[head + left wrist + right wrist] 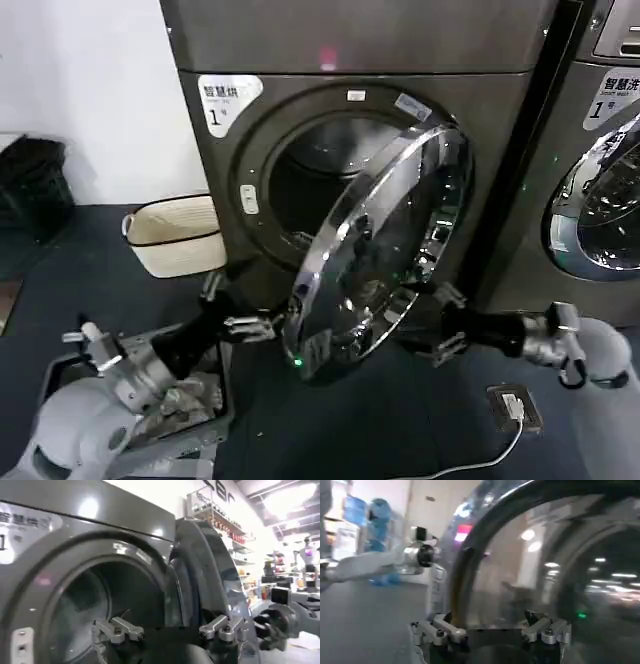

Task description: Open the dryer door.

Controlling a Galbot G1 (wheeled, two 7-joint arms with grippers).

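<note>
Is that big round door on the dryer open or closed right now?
Open. The dryer door stands swung well out from the machine's front, baring the dark drum opening behind it.

1. A white wall [90, 90] stands left of the dark machine [350, 40].
2. A cream basket [178, 236] sits on dark floor [90, 290] beside that machine.
3. Store shelves [220, 522] run behind it under bright ceiling lights [287, 492].

dryer door [210, 570] ajar, left end effector [167, 630] spread
</note>
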